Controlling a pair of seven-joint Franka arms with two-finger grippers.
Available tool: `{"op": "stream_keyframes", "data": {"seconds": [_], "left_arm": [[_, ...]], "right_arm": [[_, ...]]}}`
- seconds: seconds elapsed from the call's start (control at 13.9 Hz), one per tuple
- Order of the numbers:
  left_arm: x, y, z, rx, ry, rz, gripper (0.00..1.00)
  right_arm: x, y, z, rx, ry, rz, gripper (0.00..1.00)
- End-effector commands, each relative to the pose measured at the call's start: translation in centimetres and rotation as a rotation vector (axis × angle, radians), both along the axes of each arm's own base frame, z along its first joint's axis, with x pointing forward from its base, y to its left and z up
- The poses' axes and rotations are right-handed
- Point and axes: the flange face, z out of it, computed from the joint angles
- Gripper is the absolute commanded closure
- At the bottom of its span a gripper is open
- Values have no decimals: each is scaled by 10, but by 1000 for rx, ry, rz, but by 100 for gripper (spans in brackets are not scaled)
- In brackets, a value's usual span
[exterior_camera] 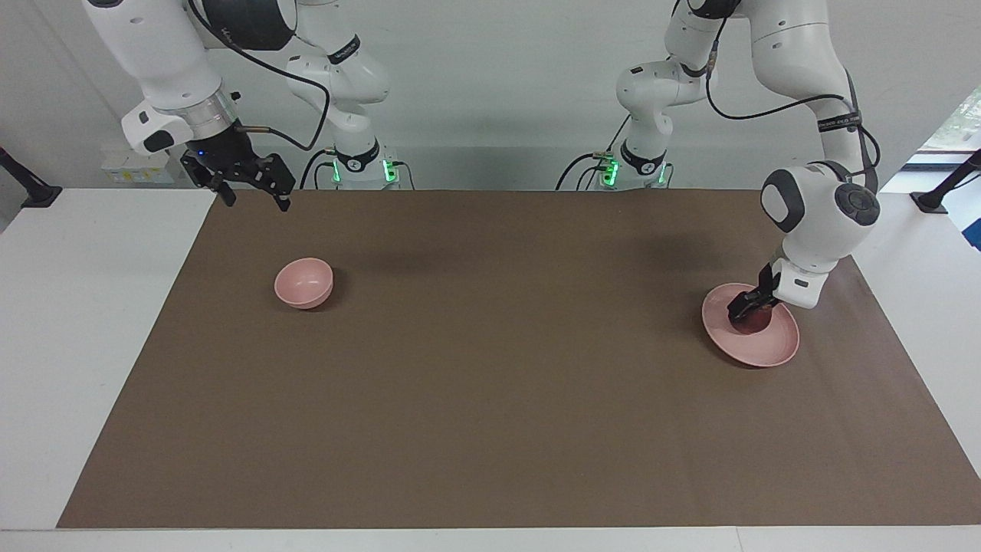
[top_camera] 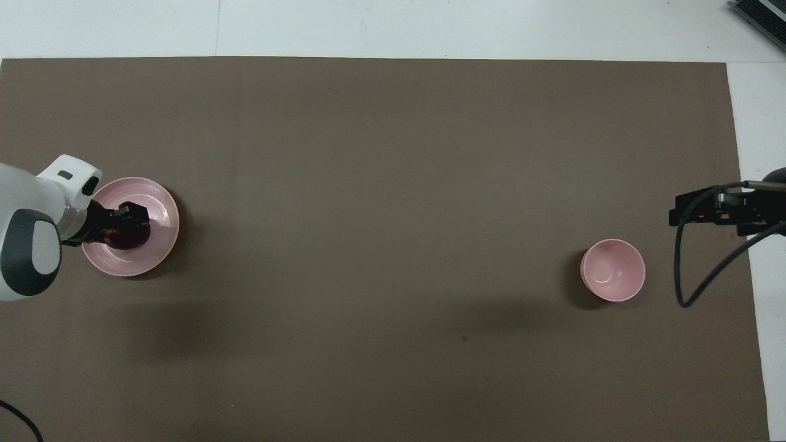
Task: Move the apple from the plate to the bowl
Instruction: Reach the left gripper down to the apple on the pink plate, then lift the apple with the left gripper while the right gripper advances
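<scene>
The dark red apple (exterior_camera: 752, 323) lies on the flat pink plate (exterior_camera: 774, 349) toward the left arm's end of the table. My left gripper (exterior_camera: 747, 308) is down on the plate, open, with a finger on either side of the apple, which it partly hides. In the overhead view the left gripper (top_camera: 124, 222) covers most of the apple (top_camera: 130, 239) on the plate (top_camera: 161, 202). The small pink bowl (exterior_camera: 304, 282) stands empty toward the right arm's end; it also shows in the overhead view (top_camera: 613, 270). My right gripper (exterior_camera: 249, 195) hangs open in the air over the mat's edge, beside the bowl, and waits; it also shows in the overhead view (top_camera: 675, 216).
A brown mat (exterior_camera: 490, 368) covers most of the white table (exterior_camera: 84, 322). The right arm's black cable (top_camera: 688, 276) loops down beside the bowl in the overhead view.
</scene>
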Motion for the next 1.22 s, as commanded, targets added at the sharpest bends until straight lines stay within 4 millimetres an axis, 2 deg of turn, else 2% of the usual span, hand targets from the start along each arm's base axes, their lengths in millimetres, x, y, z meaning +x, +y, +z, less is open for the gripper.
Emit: {"op": "stream_keyframes", "data": {"seconds": [0.0, 0.14, 0.36, 0.43, 0.57, 0.79, 1.01, 1.15], "left_arm": [[2, -4, -3, -13, -11, -11, 100], [7, -2, 2, -64, -21, 8, 100], [16, -1, 27, -169, 18, 66, 100], [18, -1, 35, -180, 25, 57, 100], [26, -5, 52, -237, -5, 80, 100], [26, -5, 71, -477, -20, 186, 100], [23, -16, 89, -690, -32, 272, 100], [19, -27, 105, -822, -36, 307, 100]], "right_arm": [[-3, 3, 1, 3, -23, -6, 0], [-4, 19, 0, 5, -25, 11, 0], [-1, 25, -11, 6, -29, 22, 0], [-2, 39, -14, 9, -21, 47, 0], [-3, 49, -18, 73, -12, 51, 0], [-2, 65, -44, 212, 19, 27, 0], [-1, 105, -64, 337, 41, -33, 0], [0, 141, -75, 360, 69, -87, 0]]}}
